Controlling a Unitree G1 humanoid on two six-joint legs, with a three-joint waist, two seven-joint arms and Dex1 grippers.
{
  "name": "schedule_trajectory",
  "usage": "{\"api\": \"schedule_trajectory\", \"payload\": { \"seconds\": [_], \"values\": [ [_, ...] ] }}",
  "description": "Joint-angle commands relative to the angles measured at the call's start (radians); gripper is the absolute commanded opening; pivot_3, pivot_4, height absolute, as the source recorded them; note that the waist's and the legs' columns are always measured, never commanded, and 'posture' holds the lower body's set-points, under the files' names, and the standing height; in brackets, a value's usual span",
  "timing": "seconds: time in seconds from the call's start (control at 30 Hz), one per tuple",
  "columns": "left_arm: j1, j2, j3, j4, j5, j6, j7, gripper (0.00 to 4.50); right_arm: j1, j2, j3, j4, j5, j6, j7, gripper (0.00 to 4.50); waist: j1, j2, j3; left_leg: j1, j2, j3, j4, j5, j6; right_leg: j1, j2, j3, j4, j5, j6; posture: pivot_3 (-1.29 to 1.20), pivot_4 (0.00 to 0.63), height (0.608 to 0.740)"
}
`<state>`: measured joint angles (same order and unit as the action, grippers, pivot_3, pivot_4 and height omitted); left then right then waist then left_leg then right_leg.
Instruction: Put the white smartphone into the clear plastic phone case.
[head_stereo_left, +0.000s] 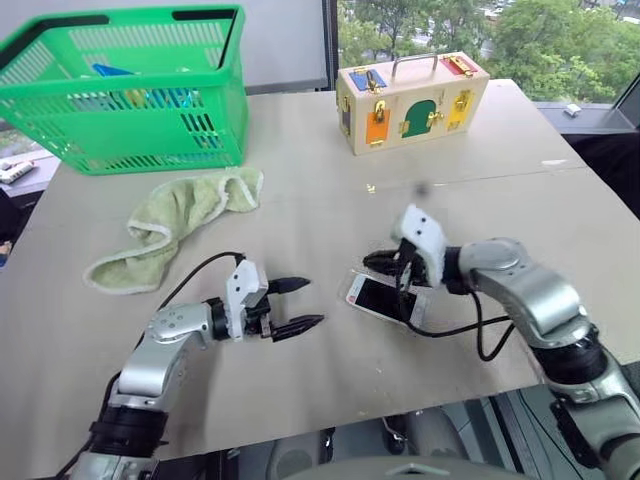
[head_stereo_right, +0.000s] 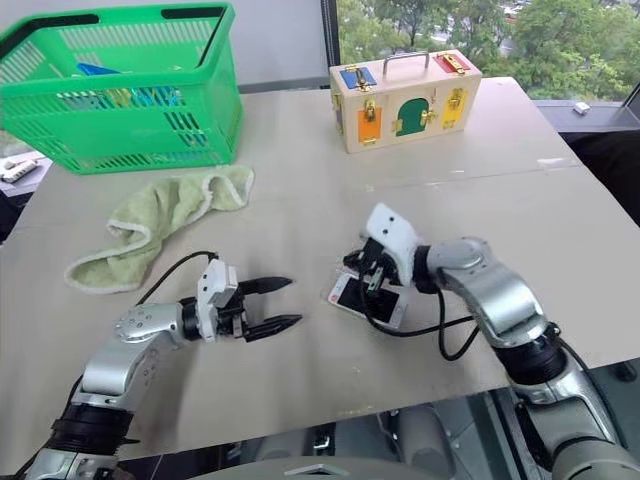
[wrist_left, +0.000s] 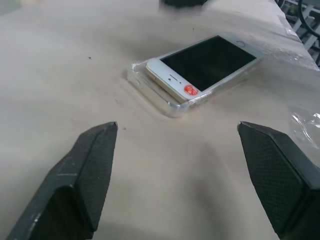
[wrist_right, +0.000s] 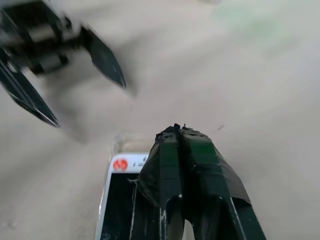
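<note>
Left eye view: on the pale counter (head_stereo_left: 330, 360) the white smartphone (head_stereo_left: 378, 297) lies screen up, close to the front edge and a little right of the middle. The right gripper (head_stereo_left: 380, 262) sits over the phone's far end, its two black fingers pressed together and holding nothing. The left gripper (head_stereo_left: 298, 305) rests low over the counter just left of the phone, its fingers spread apart and empty, pointing toward the phone without touching it. A green basket (head_stereo_left: 130, 85) stands at the far left corner, a crumpled green towel (head_stereo_left: 170, 222) lies in front of it, and a wooden latch box (head_stereo_left: 410, 100) stands at the far middle

Right eye view: the same layout; the black cable from the right wrist loops down beside the phone

Left wrist view: between the two spread fingers (wrist_left: 82, 172) the phone lies on the clear plastic phone case (wrist_left: 150, 92). It is not seated squarely: the case's glinting rim juts out past the phone's near corner and along one side. A round red sticker (wrist_left: 190, 89) marks the bezel at the phone's near end

Right wrist view: the right gripper's closed fingers (wrist_right: 192, 175) hang over the phone's sticker end, whether touching I cannot tell; the left gripper shows blurred beyond, spread apart
</note>
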<state>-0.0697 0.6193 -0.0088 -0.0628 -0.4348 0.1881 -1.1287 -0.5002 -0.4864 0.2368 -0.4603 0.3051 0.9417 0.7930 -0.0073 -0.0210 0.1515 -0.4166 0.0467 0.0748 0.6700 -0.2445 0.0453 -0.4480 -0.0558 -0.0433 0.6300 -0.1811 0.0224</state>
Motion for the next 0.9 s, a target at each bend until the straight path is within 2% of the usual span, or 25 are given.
{"api": "schedule_trajectory", "payload": {
  "seconds": [0.03,0.1,0.13,0.17,0.23,0.3,0.33,0.73,0.9],
  "values": [
    [-0.018,-0.005,0.009,-0.016,-0.016,0.002,-0.004,3.98,0.067,-0.053,-0.07,-0.114,0.033,0.039,-0.031,0.02,0.001,0.0,0.0,0.0,0.0,0.0,0.0,0.0,0.0,0.0,0.0,0.0,0.0,0.0,0.0,0.0,0.15,0.74],
    [-0.028,-0.006,0.007,-0.023,-0.022,0.016,-0.003,3.98,0.111,-0.075,-0.116,-0.166,0.053,0.067,-0.053,0.02,0.001,0.0,0.0,0.0,0.0,0.0,0.0,0.0,0.0,0.0,0.0,0.0,-0.001,0.0,0.0,0.0,0.15,0.74],
    [-0.032,-0.007,0.007,-0.025,-0.024,0.023,-0.003,3.45,0.13,-0.085,-0.134,-0.187,0.062,0.078,-0.062,0.0,0.0,0.0,0.0,0.0,0.0,0.001,0.0,0.0,0.0,0.0,0.0,0.0,-0.002,0.0,0.0,0.0,0.15,0.74],
    [-0.039,-0.007,0.007,-0.028,-0.028,0.032,-0.004,3.21,0.156,-0.101,-0.157,-0.215,0.067,0.088,-0.071,0.0,-0.001,0.0,0.0,0.0,0.0,0.001,0.0,0.0,0.0,0.0,-0.001,0.0,-0.002,0.0,0.0,0.0,0.15,0.74],
    [-0.053,-0.009,0.003,-0.033,-0.029,0.047,-0.004,2.15,0.201,-0.123,-0.2,-0.262,0.082,0.104,-0.089,0.0,0.0,0.0,0.0,0.0,0.0,0.0,0.0,0.0,0.0,0.0,-0.001,0.0,-0.002,0.0,0.0,0.0,0.15,0.74],
    [-0.068,-0.013,-0.002,-0.035,-0.027,0.058,0.0,1.34,0.23,-0.13,-0.23,-0.296,0.099,0.124,-0.107,0.0,-0.002,0.0,0.0,0.0,0.0,0.0,0.0,0.0,0.0,0.0,0.0,0.0,-0.002,0.0,0.0,0.0,0.15,0.74],
    [-0.082,-0.02,-0.01,-0.031,-0.017,0.059,0.007,0.79,0.257,-0.131,-0.245,-0.314,0.106,0.133,-0.119,0.0,-0.003,0.0,0.0,0.0,0.0,0.0,0.0,0.0,0.0,0.0,0.0,0.0,-0.002,0.0,0.0,0.0,0.15,0.74],
    [-0.232,-0.055,-0.09,0.102,0.129,0.053,0.081,0.79,0.481,-0.246,-0.328,-0.42,0.121,0.158,-0.175,0.0,0.003,-0.001,0.001,0.0,-0.002,0.0,0.0,0.0,0.0,0.001,0.0,0.001,-0.002,0.0,0.0,0.0,0.15,0.74],
    [-0.262,-0.076,-0.13,0.135,0.173,0.061,0.099,0.79,0.489,-0.28,-0.313,-0.41,0.114,0.162,-0.203,0.0,0.005,-0.002,0.002,0.0,-0.001,0.0,0.0,0.0,0.0,0.001,0.0,0.001,-0.002,0.0,0.0,0.0,0.15,0.74]
  ]
}}
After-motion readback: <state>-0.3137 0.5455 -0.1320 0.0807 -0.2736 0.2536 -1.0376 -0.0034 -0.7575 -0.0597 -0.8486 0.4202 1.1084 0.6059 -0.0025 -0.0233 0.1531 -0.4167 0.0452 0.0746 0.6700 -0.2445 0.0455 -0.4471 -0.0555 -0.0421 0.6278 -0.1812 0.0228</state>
